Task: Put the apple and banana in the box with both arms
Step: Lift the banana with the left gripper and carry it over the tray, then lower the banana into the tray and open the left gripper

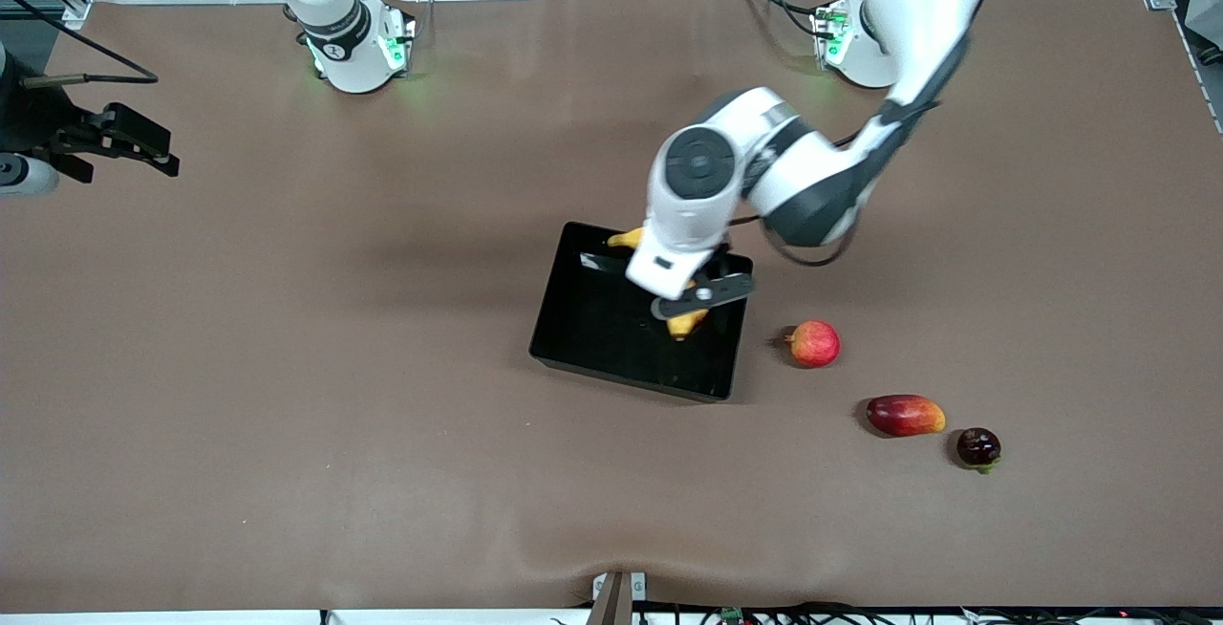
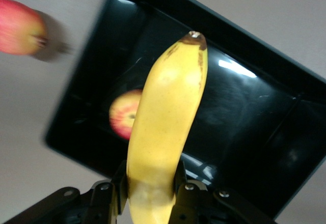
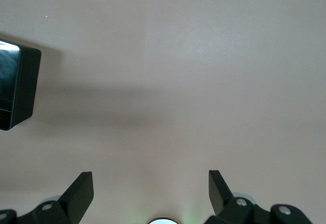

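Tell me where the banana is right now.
The curved yellow banana is gripped in the left pincer, up over the shallow black tray at mid-table, as the front and left wrist views show.

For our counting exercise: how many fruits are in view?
5: banana in the jaws of the left gripper over the box; apple in the box; round red fruit, oblong red fruit and dark fruit on the table. The arm may hide more.
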Robot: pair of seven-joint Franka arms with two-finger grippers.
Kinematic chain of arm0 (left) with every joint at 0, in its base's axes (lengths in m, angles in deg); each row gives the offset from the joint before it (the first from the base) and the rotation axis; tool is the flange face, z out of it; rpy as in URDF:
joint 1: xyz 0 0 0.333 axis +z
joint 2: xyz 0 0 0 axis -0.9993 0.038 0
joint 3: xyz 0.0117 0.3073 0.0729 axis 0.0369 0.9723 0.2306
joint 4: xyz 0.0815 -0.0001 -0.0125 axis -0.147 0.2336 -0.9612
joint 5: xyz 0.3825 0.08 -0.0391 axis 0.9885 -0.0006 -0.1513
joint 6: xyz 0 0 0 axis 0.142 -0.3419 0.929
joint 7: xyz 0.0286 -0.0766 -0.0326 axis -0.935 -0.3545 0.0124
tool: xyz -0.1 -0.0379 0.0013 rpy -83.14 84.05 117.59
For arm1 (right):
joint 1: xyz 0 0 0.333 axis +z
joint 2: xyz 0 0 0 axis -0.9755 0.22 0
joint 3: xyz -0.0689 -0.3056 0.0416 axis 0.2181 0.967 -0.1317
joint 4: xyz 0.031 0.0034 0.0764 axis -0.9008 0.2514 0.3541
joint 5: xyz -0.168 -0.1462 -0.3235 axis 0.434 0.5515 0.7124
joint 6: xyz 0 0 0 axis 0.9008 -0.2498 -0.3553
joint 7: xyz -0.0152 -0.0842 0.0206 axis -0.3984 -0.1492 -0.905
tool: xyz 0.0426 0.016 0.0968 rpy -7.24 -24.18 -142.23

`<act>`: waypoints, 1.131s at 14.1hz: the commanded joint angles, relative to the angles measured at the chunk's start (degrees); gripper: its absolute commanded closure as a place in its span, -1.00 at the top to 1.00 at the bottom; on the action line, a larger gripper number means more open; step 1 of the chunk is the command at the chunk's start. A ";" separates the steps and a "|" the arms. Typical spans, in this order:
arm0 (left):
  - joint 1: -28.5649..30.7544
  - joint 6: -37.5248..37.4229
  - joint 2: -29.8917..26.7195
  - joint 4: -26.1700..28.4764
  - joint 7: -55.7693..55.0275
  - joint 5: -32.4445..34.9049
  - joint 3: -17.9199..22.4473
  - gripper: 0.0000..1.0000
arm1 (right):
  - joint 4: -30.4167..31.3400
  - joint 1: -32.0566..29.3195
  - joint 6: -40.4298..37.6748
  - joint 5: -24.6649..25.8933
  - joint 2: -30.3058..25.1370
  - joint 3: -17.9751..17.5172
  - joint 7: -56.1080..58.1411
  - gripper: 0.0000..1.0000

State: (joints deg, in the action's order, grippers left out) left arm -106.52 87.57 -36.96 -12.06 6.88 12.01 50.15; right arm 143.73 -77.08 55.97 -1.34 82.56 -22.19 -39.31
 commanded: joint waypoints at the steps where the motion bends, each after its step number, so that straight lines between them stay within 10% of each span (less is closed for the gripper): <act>1: -6.34 1.41 4.14 -3.97 -2.64 0.92 5.48 -1.00 | -1.64 -1.18 -0.80 0.44 1.19 -0.50 0.20 1.00; 9: -9.34 10.64 13.46 -3.88 -1.86 1.36 7.16 -0.91 | -1.73 -0.66 -0.10 0.44 2.33 -0.58 0.55 1.00; 11: -10.83 10.99 13.38 -3.79 -2.12 1.97 8.82 0.99 | -1.73 -0.75 -0.09 -0.44 2.42 -0.67 0.55 1.00; 16: -7.25 6.80 4.80 -3.97 -0.80 2.51 10.15 1.00 | -1.11 -0.22 0.34 -0.18 2.60 -0.76 0.64 1.00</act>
State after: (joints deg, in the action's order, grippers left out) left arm -115.81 98.46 -25.72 -16.73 5.62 13.53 59.61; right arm 143.49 -77.09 56.45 -1.40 84.53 -22.67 -39.27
